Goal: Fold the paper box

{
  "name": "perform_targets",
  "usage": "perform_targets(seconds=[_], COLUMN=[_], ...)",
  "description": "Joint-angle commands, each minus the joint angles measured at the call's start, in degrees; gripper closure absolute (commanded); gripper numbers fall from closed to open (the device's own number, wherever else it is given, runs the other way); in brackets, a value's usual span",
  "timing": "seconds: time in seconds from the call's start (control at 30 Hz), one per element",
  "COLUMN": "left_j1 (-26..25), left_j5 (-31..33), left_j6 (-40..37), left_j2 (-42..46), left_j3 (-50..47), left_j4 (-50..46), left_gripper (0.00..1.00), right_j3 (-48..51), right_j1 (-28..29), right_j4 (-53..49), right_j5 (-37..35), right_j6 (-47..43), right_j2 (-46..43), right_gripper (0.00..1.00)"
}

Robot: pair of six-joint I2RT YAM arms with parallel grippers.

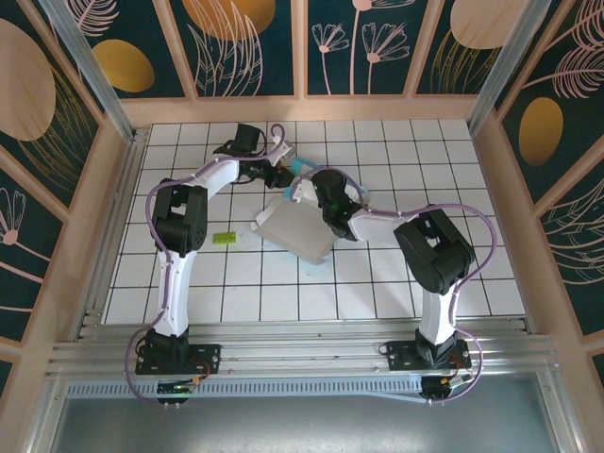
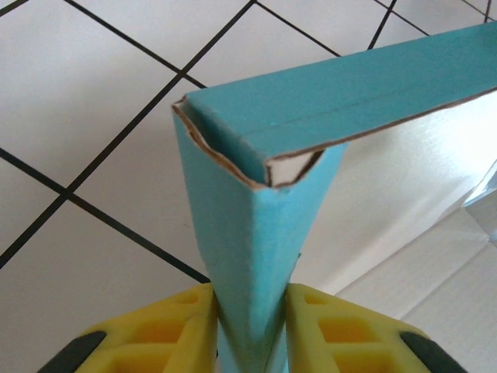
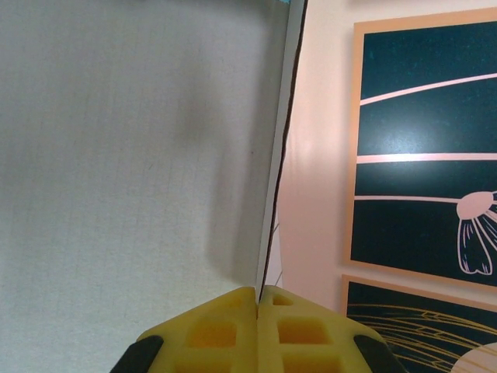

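While lying mid-way across the tiled table, the paper box is reading as light, thin, springy card that is easily dented. The left gripper is pinching a doubled teal corner flap, and the right gripper is nipping a single sheet edge. Holding beside the creases is looking safest.

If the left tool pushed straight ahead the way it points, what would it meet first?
Most likely the teal-and-white card paper box the left tool grips: its folded corner stands right ahead of the fingers. The white tiled table lies beyond; depth is unclear.
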State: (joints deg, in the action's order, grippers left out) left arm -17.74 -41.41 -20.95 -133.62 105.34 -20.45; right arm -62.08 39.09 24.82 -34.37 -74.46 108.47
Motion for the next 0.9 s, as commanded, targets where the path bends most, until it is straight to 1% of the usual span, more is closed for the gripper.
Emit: perform_targets(seconds=[0.0, 0.13, 0.17, 0.2, 0.27, 0.33, 0.4, 0.43, 0.5, 0.53, 0.57, 0.63, 0.73, 0.8, 0.87], left_j1=[-1.2, -1.2, -1.2, -1.2, -1.2, -1.2, -1.2, -1.2, -1.2, -1.2, -1.2, -1.2, -1.2, -1.2, -1.2], left_j5=[-0.8, 0.3, 0.3, 0.2, 0.0, -0.4, -0.7, -1.0, -1.3, -1.4, -1.7, -2.1, -2.6, -2.7, -2.5], left_j6=[-2.4, -3.5, -3.7, -4.0, -4.3, -4.4, -4.5, -4.7, -4.7, -4.6, -4.4, -4.3, -4.0, -4.0, -4.2], left_j2=[-0.2, 0.3, 0.5, 0.7, 1.0, 1.2, 1.5, 1.6, 2.2, 2.5, 2.9, 3.6, 4.9, 5.5, 5.7], left_j3=[0.9, 0.1, 0.1, -0.1, -0.3, -0.7, -0.9, -1.2, -2.0, -2.5, -3.0, -4.0, -5.3, -5.9, -6.0], left_j4=[-2.4, -2.1, -2.0, -1.7, -0.9, -0.1, 0.4, 0.6, 1.6, 2.2, 2.9, 4.2, 5.8, 6.8, 7.3], left_gripper=[0.76, 0.82, 0.83, 0.85, 0.85, 0.85, 0.86, 0.86, 0.86, 0.86, 0.86, 0.86, 0.86, 0.86, 0.86], right_j3=[-0.2, -1.6, -2.1, -3.0, -4.7, -7.5, -11.2, -14.2, -19.3, -21.3, -22.8, -26.5, -32.5, -36.1, -39.3], right_j1=[2.2, 3.0, 3.2, 3.5, 4.0, 4.1, 2.6, 0.7, -3.5, -6.3, -8.3, -14.4, -22.5, -25.5, -26.4], right_j4=[-4.0, -7.7, -9.2, -11.0, -16.0, -22.6, -28.3, -32.4, -38.9, -41.6, -43.1, -46.4, -50.4, -53.6, -56.4], right_j5=[2.8, 3.3, 3.7, 4.4, 6.8, 11.9, 18.6, 23.8, 35.3, 42.3, 47.5, 57.9, 72.9, 77.8, 79.7], right_j6=[1.5, 4.6, 5.9, 7.7, 12.1, 19.6, 30.0, 35.6, 44.3, 48.1, 51.8, 60.0, 70.6, 74.5, 75.0], right_j2=[-0.9, -2.6, -3.3, -4.1, -6.3, -9.9, -13.1, -14.3, -14.9, -14.8, -14.4, -12.3, -6.7, -2.3, 1.6], right_gripper=[0.99, 0.89, 0.83, 0.76, 0.56, 0.36, 0.23, 0.20, 0.17, 0.17, 0.17, 0.17, 0.21, 0.23, 0.24])
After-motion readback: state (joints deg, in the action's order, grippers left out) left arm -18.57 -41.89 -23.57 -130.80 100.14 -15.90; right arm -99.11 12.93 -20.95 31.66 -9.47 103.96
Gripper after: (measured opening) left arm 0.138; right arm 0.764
